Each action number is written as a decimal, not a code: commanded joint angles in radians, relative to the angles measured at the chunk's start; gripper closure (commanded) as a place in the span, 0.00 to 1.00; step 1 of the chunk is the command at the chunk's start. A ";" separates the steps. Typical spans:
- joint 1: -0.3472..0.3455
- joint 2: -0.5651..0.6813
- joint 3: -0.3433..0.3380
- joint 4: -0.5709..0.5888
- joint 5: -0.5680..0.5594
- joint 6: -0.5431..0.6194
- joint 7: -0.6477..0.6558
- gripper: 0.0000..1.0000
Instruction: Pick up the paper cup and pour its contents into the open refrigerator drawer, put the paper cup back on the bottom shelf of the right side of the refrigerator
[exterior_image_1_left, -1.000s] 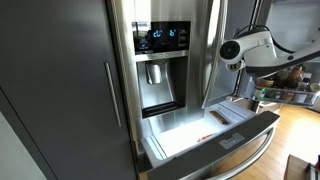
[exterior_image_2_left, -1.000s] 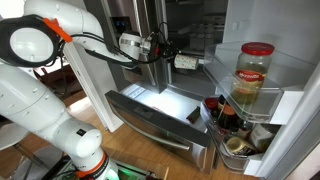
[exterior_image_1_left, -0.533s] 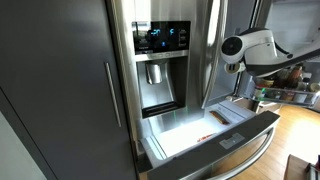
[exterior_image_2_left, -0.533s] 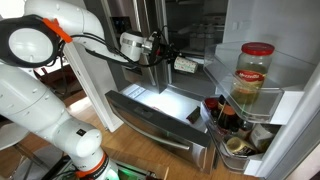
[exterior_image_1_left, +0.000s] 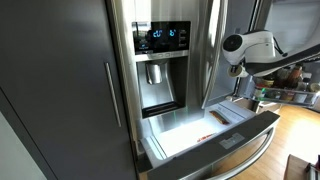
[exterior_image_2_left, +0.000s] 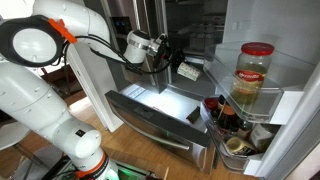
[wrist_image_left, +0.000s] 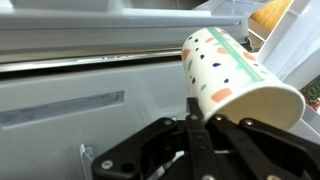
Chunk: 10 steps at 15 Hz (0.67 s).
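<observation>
arm: white panda arm (exterior_image_2_left: 45, 70) reaching from the side toward the open refrigerator (exterior_image_1_left: 165, 60); in an exterior view only its wrist end (exterior_image_1_left: 245, 45) shows past the door edge.
fingers: the dark gripper (wrist_image_left: 203, 115) is closed on the paper cup, and one of the fingers (wrist_image_left: 195, 108) presses against the cup's wall.
paper cup: white with small coloured dots (wrist_image_left: 235, 78), tipped well over on its side in the wrist view; in an exterior view it shows as a pale shape (exterior_image_2_left: 188, 72) at the tip of the arm, held in the air above the drawer. its contents cannot be seen.
refrigerator drawer: pulled out, with steel front and curved bar handle (exterior_image_1_left: 238, 143), and bright white inside (exterior_image_2_left: 165, 100).
refrigerator front: blue-lit display (exterior_image_1_left: 160, 38) above the dispenser recess (exterior_image_1_left: 157, 88).
door shelves: a red-lidded jar (exterior_image_2_left: 254, 75) stands on an upper shelf, with dark bottles (exterior_image_2_left: 220, 115) below.
</observation>
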 joint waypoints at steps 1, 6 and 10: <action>-0.039 0.102 -0.039 0.081 0.129 0.085 0.066 0.99; -0.075 0.240 -0.048 0.197 0.288 0.197 0.198 0.99; -0.069 0.222 -0.041 0.182 0.243 0.166 0.186 0.97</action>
